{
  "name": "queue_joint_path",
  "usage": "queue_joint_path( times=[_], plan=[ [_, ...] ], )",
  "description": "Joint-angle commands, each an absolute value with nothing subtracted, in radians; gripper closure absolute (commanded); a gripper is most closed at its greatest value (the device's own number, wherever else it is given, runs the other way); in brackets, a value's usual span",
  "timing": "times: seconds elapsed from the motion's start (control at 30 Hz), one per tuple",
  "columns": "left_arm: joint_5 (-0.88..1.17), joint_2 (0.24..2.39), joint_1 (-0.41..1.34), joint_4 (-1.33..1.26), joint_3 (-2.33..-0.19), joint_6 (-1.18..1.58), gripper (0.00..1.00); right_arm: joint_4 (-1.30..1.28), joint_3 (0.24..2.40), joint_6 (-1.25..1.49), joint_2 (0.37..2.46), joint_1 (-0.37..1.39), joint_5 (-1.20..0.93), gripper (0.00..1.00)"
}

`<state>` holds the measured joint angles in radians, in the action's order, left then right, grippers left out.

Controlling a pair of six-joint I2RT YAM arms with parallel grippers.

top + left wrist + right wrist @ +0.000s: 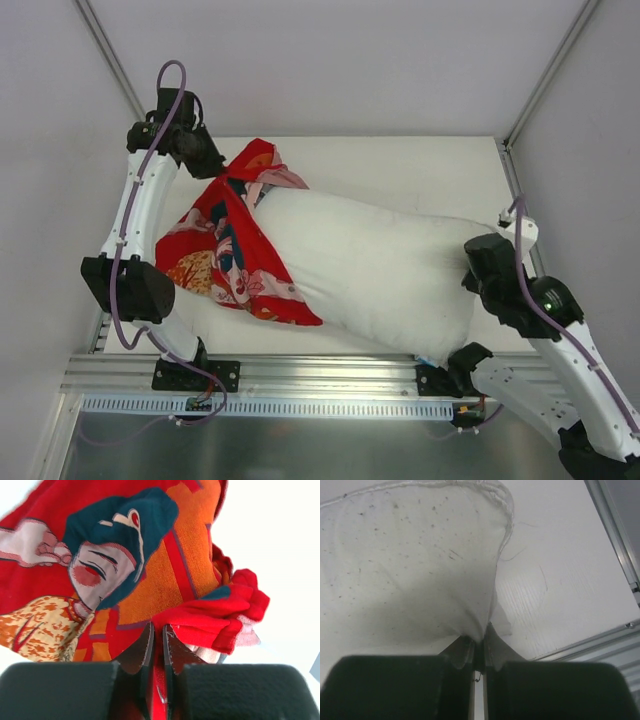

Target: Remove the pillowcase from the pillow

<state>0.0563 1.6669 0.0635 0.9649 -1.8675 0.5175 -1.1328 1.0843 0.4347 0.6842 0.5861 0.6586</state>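
Your pillow (370, 270) lay across the table (400, 165). Its right end was bare and only its left end sat inside the red pillowcase (225, 250), whose open edge slanted across the white stuffing. Nearest you, your right gripper (479, 647) was pinched tight on the pillow's right edge, with a fold of white cloth caught between the closed jaws. Farther off, at the far left, your left gripper (157, 632) was clamped on a bunched wad of the pillowcase. The overhead view gave you the whole layout. Only the wrist views showed the fabric caught in each grip, and the left one showed a printed face up close.
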Motion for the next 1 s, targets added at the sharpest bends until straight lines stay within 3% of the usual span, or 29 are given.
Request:
queue_joint_path(
  times=[0.0, 0.03, 0.07, 0.13, 0.2, 0.23, 0.33, 0.37, 0.43, 0.57, 0.77, 0.9, 0.97],
  plan=[
    [0.073, 1.635, 0.018, 0.893, -1.838, 0.493, 0.93, -1.123, 1.080, 0.361, 0.745, 0.523, 0.863, 0.99],
    [0.096, 1.632, 0.024, 0.887, -1.830, 0.483, 0.84, -1.102, 1.089, 0.335, 0.768, 0.497, 0.874, 0.99],
    [0.109, 1.629, 0.049, 0.887, -1.821, 0.453, 0.58, -1.082, 1.113, 0.265, 0.790, 0.427, 0.859, 0.99],
    [0.101, 1.588, 0.086, 0.882, -1.774, 0.433, 0.20, -1.008, 1.132, 0.192, 0.839, 0.344, 0.722, 0.99],
    [0.103, 1.516, 0.173, 0.862, -1.664, 0.417, 0.01, -0.965, 1.138, 0.146, 0.859, 0.252, 0.600, 0.98],
    [0.063, 1.493, 0.211, 0.851, -1.626, 0.410, 0.01, -0.930, 1.137, 0.143, 0.871, 0.239, 0.501, 0.92],
    [-0.102, 1.387, 0.340, 0.853, -1.484, 0.419, 0.01, -0.899, 1.121, 0.150, 0.894, 0.236, 0.393, 0.12],
    [-0.115, 1.324, 0.353, 0.853, -1.415, 0.449, 0.01, -0.902, 1.121, 0.153, 0.900, 0.236, 0.376, 0.06],
    [-0.109, 1.255, 0.368, 0.844, -1.347, 0.506, 0.01, -0.900, 1.126, 0.147, 0.902, 0.238, 0.319, 0.00],
    [-0.104, 1.068, 0.429, 0.779, -1.126, 0.543, 0.01, -0.903, 1.169, 0.109, 0.874, 0.238, 0.187, 0.04],
    [0.047, 1.014, 0.462, 0.674, -0.917, 0.534, 0.01, -0.913, 1.206, 0.035, 0.882, 0.261, -0.131, 0.04],
    [0.126, 1.037, 0.485, 0.565, -0.848, 0.548, 0.05, -0.893, 1.106, 0.041, 0.894, 0.385, -0.137, 0.04],
    [0.141, 1.074, 0.492, 0.539, -0.844, 0.554, 0.07, -0.878, 1.030, 0.076, 0.914, 0.426, -0.041, 0.04]
  ],
)
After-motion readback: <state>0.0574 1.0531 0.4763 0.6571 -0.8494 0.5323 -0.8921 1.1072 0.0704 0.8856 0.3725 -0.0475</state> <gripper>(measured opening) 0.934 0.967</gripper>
